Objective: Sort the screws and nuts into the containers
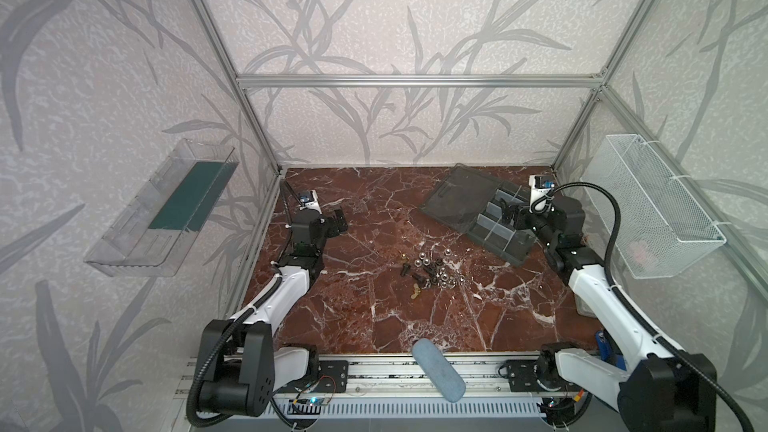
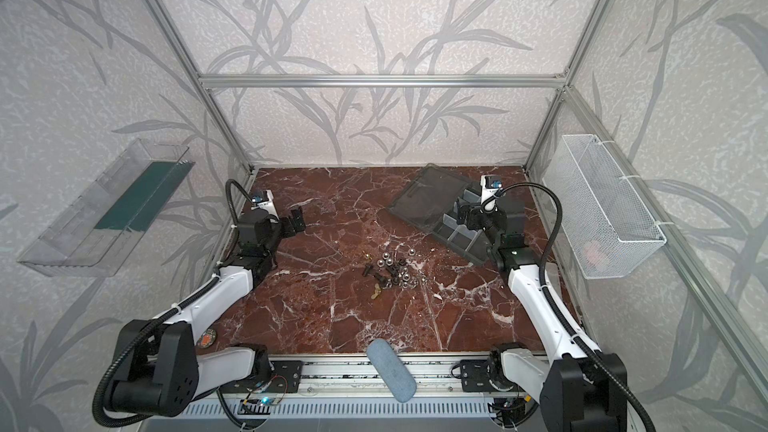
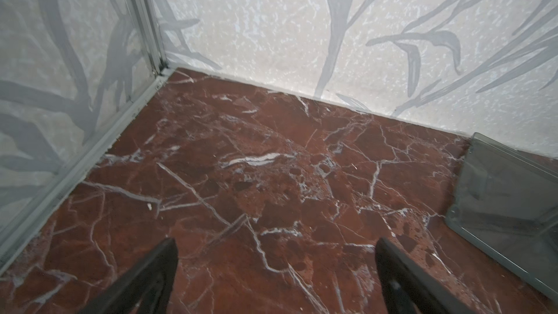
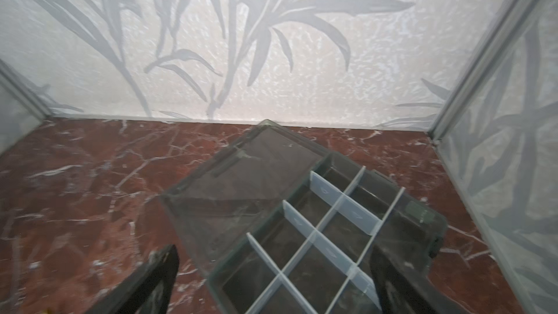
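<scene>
red-brown marble tabletop (image 1: 374,326), white-veined, seen in both top views. screws (image 1: 428,270) and nuts (image 1: 443,274) lie mixed in one loose pile near the table's middle, black bolts and shiny hex rings touching or just beside one another; a few brass pieces (image 1: 420,293) sit at the pile's edges. organizer box (image 1: 509,253) lies at the back right, turned at an angle, its smoky lid (image 1: 457,197) folded open flat toward the back wall. the containers (image 1: 496,238) are its compartments, split by clear dividers, well apart from the pile. right gripper (image 1: 507,214) hovers over the compartments. left gripper (image 1: 340,220) hangs above bare marble at the back left, well apart from pile and box. clear tray (image 1: 162,209) on the left wall, white wire basket (image 1: 652,209) on the right wall. left wrist view: left gripper (image 3: 276,243) shows two black fingers wide apart over bare marble near the back corner; a corner of the lid (image 3: 507,200) shows at the frame edge. right wrist view, slightly blurred: right gripper (image 4: 273,252) has its fingers wide apart, straddling the near compartments of the containers (image 4: 305,264); white dividers cross between them, and the lid (image 4: 241,182) lies flat beyond, reaching to the back wall.
</scene>
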You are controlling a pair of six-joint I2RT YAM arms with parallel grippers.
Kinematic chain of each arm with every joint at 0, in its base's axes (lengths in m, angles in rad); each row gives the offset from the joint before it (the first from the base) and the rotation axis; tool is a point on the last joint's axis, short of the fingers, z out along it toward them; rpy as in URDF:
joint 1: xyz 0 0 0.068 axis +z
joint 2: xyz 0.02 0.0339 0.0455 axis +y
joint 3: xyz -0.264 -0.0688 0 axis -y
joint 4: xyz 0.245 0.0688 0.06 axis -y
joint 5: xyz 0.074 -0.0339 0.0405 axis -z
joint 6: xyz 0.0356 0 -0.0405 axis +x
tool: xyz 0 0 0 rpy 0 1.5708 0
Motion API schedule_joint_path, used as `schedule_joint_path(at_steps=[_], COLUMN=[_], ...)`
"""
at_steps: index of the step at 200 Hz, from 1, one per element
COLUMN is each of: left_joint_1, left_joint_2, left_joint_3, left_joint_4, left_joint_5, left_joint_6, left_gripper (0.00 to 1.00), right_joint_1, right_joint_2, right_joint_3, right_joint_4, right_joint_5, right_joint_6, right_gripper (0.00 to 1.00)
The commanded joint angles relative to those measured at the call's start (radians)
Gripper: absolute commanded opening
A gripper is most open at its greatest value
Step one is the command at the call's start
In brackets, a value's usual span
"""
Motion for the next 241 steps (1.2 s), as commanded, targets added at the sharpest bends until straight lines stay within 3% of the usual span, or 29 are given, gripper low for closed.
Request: schedule_joint_path(at_steps=[1,31,54,88,128,175,241], left_joint_1=[-0.022,-0.026,-0.027,-0.027,-0.028,-0.029,-0.029], left_joint_2=[-0.029,-0.055,-0.074,-0.068,-0.042,-0.004,-0.058], left_joint_3=[0.067,0.058,0.006,-0.012,0.024,0.055,0.052], left_joint_4=[-0.226,-0.322,-0.276,-0.269,-0.304,-0.351,-0.397], left_joint_5=[0.007,0.06,0.129,0.193,0.337,0.462,0.457], left_joint_6=[-0.196,-0.353,-0.445,-0.465,-0.466,-0.489,-0.488], left_gripper=[0.99,0.99,1.0,0.99,0.99,0.99,0.99], right_joint_1=[0.066,0.259,0.416,0.64,0.737,0.787,0.886], right_joint_2=[-0.021,-0.037,-0.021,0.079,0.285,0.427,0.555], right_joint_3=[0.036,0.042,0.015,0.033,0.184,0.316,0.418], right_joint_4=[-0.421,-0.52,-0.515,-0.464,-0.508,-0.576,-0.718], right_joint_5=[-0.124,0.031,0.127,0.297,0.348,0.322,0.252], right_joint_6=[0.108,0.21,0.329,0.442,0.434,0.438,0.743], right_gripper=[0.99,0.99,0.99,0.99,0.99,1.0,0.98])
